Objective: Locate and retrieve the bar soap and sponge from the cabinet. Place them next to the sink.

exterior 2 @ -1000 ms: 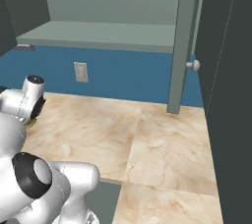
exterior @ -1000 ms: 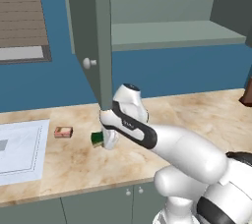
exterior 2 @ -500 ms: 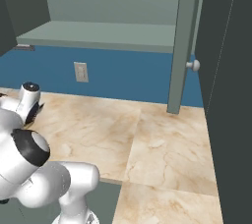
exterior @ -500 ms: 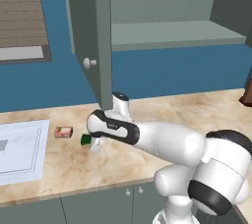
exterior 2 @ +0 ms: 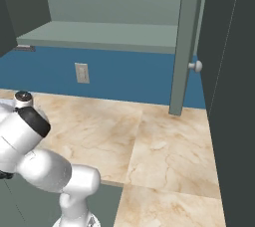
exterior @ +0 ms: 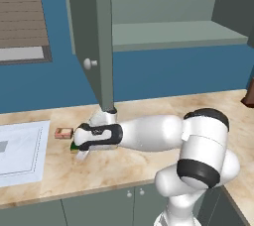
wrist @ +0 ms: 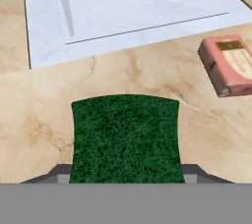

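— Two fingers clamp what?
— The sponge, pinched in the gripper low over the counter, bar soap beside it, sink just beyond.
— Arm?
— Stretched leftward under the cabinet door.

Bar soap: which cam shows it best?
Hand view: the bar soap is large, its pink top and pale label clear, lying on the counter near the sink. Left base view gives a tiny pink bar.
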Tool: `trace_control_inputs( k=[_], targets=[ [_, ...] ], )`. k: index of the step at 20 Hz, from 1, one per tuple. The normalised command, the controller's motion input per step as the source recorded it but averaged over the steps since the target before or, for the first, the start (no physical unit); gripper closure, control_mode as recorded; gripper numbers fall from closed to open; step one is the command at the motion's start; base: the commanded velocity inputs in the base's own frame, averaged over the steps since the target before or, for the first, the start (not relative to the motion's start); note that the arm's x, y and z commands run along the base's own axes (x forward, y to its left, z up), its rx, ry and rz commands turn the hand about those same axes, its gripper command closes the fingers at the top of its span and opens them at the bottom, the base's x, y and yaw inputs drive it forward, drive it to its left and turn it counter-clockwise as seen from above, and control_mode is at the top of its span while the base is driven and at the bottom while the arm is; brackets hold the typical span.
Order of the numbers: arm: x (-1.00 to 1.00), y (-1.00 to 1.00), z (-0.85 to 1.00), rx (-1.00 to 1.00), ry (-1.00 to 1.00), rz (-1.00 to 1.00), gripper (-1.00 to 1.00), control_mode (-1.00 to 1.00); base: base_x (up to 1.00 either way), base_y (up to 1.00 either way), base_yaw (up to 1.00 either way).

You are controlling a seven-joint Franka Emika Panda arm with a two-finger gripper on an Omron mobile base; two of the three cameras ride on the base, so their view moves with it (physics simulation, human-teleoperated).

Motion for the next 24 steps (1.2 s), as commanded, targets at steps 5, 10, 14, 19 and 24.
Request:
trace_control_inputs(
  k=[5, 10, 14, 19, 24],
  targets=[
    [0.36, 0.36, -0.35, 0.01, 0.00, 0.00, 1.00, -1.00, 0.00, 0.00, 0.00],
    [0.32, 0.11, -0.26, 0.05, -0.01, 0.00, 1.00, -1.00, 0.00, 0.00, 0.00],
    [0.08, 0.23, -0.28, 0.03, 0.00, -0.01, 1.00, -1.00, 0.00, 0.00, 0.00],
    [0.09, 0.31, -0.29, 0.03, 0.00, -0.04, -1.00, -1.00, 0.00, 0.00, 0.00],
    [0.23, 0.34, -0.23, 0.00, -0.03, -0.05, -1.00, -1.00, 0.00, 0.00, 0.00]
  ],
)
